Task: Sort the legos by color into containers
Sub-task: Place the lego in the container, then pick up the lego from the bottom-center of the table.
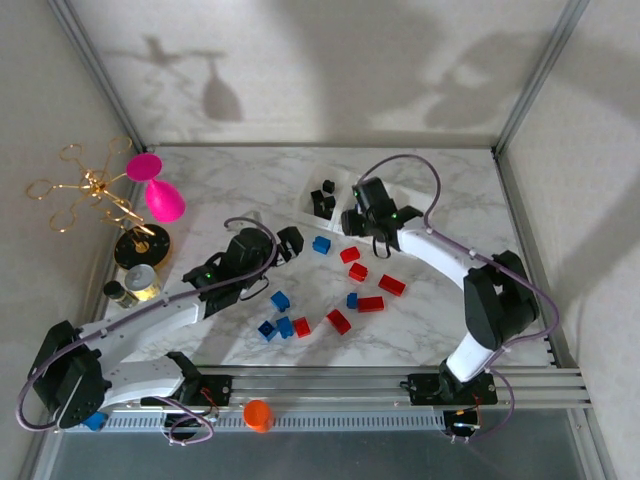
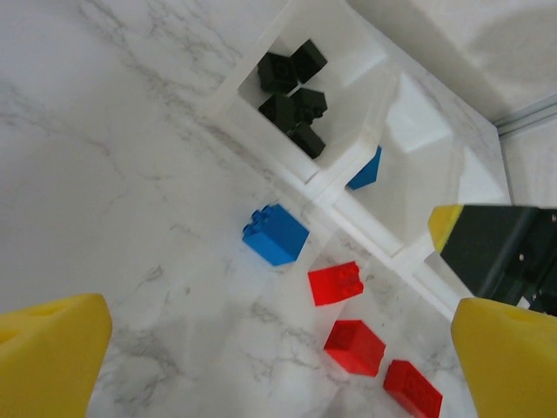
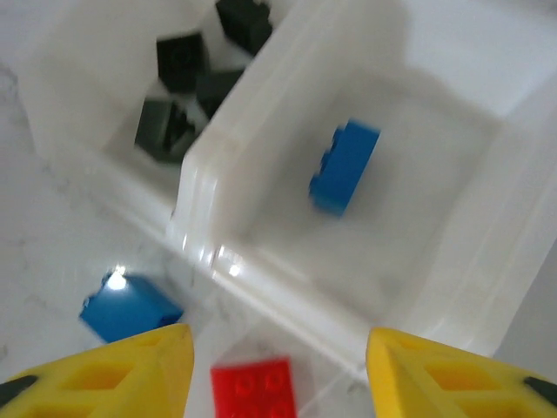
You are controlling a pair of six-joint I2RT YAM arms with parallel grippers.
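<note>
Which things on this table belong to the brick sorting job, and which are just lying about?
Part of the job: small red plastic bricks, small blue plastic bricks, small black plastic bricks, white plastic three-compartment tray.

Just lying about: gold wire stand, bright pink goblet-shaped thing, orange round knob.

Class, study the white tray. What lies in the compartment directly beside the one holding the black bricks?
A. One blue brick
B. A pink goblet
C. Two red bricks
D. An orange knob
A: the right wrist view shows a single blue brick lying in the compartment next to the one that holds the black bricks.
</note>
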